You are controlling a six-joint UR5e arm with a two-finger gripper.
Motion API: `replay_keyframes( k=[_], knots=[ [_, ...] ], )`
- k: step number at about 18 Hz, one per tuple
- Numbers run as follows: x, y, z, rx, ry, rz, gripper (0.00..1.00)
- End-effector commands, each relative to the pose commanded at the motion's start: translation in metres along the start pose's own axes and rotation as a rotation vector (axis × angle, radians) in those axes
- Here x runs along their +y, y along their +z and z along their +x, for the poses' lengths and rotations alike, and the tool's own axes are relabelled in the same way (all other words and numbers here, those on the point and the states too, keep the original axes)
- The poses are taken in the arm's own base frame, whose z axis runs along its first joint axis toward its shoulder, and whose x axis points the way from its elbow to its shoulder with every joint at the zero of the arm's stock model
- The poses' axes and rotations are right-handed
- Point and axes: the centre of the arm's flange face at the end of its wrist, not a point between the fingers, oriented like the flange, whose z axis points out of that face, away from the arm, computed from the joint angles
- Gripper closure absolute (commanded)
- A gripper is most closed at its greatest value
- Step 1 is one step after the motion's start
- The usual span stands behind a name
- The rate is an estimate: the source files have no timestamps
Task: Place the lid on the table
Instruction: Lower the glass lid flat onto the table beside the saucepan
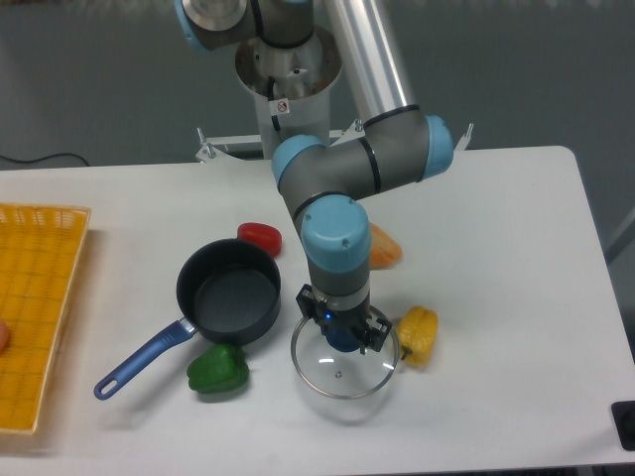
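The lid (342, 369) hangs from the jaws (342, 337), clamped on its knob, low over the tabletop (496, 297). A yellow pepper (418, 334) sits just right of them. Judged lowering; next, settle it and release.

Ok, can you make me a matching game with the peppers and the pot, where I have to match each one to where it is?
Things:
1. green pepper
2. red pepper
3. yellow pepper
4. pot

Places:
A. just right of the glass lid
B. behind the pot, toward the robot's base
C. between the red pepper and the green pepper
D. in front of the pot, beside its blue handle

Right pairs: 1-D, 2-B, 3-A, 4-C
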Motion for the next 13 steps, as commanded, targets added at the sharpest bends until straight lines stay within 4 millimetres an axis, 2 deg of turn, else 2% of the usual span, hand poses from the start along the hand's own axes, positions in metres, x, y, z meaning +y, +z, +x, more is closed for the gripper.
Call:
replay_keyframes(
  k=[4,13],
  knots=[
    [-0.005,0.018,0.008,0.021,-0.038,-0.02,0.4],
    [-0.006,0.029,0.015,0.036,-0.049,-0.037,0.4]
  ],
)
